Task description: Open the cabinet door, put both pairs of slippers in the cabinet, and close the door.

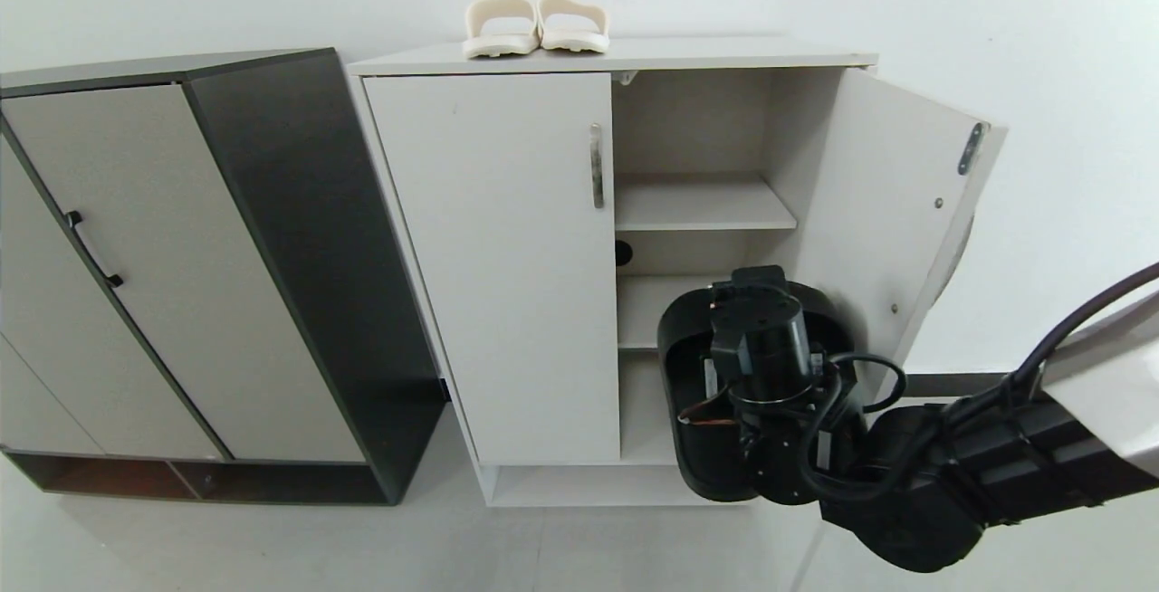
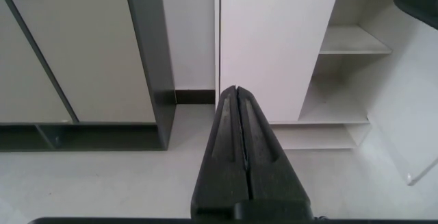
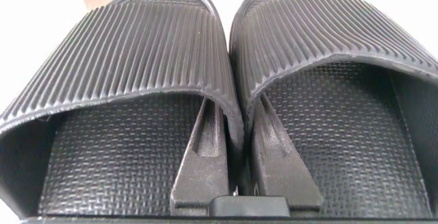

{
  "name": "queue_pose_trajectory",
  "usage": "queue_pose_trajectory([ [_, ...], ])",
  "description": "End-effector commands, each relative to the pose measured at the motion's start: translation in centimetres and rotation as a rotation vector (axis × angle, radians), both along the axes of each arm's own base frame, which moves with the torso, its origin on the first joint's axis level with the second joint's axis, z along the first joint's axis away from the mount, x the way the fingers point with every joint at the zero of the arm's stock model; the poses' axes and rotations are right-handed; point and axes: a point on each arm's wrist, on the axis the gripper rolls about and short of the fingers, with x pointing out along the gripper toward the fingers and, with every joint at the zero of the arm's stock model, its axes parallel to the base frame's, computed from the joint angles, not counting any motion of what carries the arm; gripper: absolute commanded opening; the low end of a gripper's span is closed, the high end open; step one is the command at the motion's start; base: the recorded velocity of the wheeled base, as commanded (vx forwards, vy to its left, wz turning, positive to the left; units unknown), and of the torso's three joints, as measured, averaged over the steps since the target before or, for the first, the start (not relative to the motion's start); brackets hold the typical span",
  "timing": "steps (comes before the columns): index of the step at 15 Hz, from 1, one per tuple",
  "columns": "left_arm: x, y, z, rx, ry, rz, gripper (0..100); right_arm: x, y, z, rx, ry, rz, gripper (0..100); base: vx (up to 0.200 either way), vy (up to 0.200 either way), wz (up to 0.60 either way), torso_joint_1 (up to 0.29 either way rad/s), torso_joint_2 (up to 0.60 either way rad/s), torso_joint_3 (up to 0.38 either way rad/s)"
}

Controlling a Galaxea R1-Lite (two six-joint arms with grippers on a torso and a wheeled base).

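A white cabinet [image 1: 616, 53] stands against the wall with its right door [image 1: 892, 203] swung open and its left door [image 1: 498, 257] shut. A cream pair of slippers [image 1: 536, 26] rests on its top. My right gripper [image 3: 236, 145] is shut on a black pair of slippers [image 1: 702, 447], one finger inside each strap, pinching the two inner edges together. The black pair [image 3: 226, 66] hangs in front of the open compartment, level with the lower shelf [image 1: 647, 311]. My left gripper [image 2: 237, 142] is shut and holds nothing, low over the floor facing the cabinet [image 2: 274, 46].
A dark grey cabinet [image 1: 181, 257] with shut doors stands left of the white one. The open compartment has an upper shelf [image 1: 702, 203] and a bare bottom [image 1: 579, 483]. Pale floor [image 1: 362, 547] spreads in front.
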Motion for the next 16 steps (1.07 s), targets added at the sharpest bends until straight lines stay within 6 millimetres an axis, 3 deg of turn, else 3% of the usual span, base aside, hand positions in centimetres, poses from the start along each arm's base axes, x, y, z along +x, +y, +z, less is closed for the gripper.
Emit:
queue_pose_trajectory([
  [1,0.0,0.0,0.0,0.0,0.002,0.001,0,-1.3,-1.8,1.1,0.01,-0.009,-0.009,0,0.0,0.0,0.0,0.0,0.0,0.0],
  [9,0.0,0.0,0.0,-0.003,0.001,0.001,0,-3.2,-4.0,1.8,0.024,-0.017,0.0,0,0.0,0.0,0.0,0.0,0.0,0.0],
  [13,0.0,0.0,0.0,-0.003,0.001,0.001,0,-5.2,-3.0,2.7,0.118,-0.037,0.247,0,0.0,0.0,0.0,0.0,0.0,0.0],
  [16,0.0,0.0,0.0,-0.001,0.001,0.001,0,-4.6,-2.3,1.6,0.139,-0.012,0.295,0,0.0,0.0,0.0,0.0,0.0,0.0],
])
